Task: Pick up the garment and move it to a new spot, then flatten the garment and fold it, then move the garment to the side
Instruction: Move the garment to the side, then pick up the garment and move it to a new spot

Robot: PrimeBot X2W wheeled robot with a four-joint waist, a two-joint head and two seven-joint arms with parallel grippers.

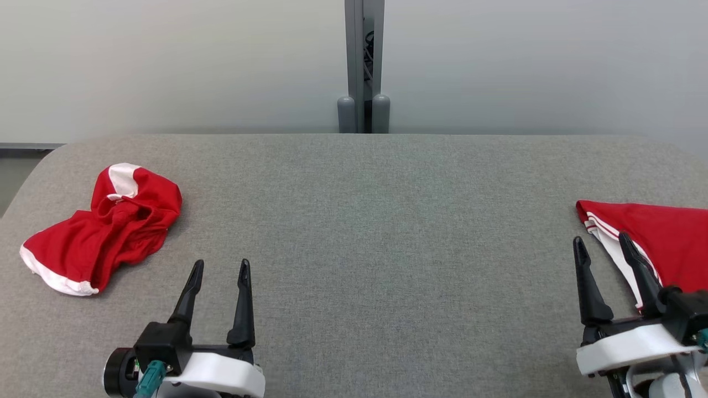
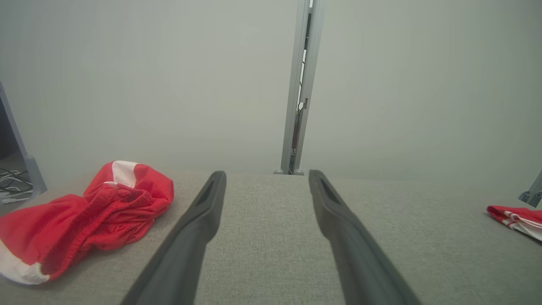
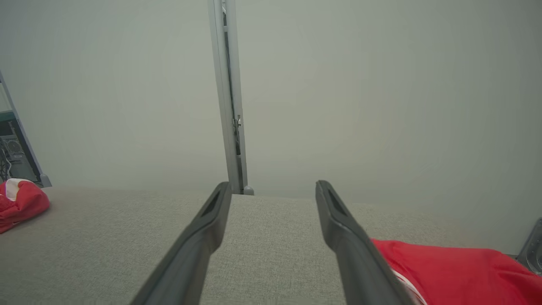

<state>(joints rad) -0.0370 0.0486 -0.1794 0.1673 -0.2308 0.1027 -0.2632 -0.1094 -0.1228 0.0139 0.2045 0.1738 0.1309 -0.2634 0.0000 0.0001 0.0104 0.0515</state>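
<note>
Grey cloth table, pale wall behind — L gripper, R gripper spread wide, empty.

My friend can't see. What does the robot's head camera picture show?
A crumpled red and white garment lies at the left of a grey table, and a flatter red garment lies at its right edge. The left gripper and right gripper are open near the front, holding nothing.

Head camera high, tilted down over table; wrist cameras low, facing wall; all share table.
</note>
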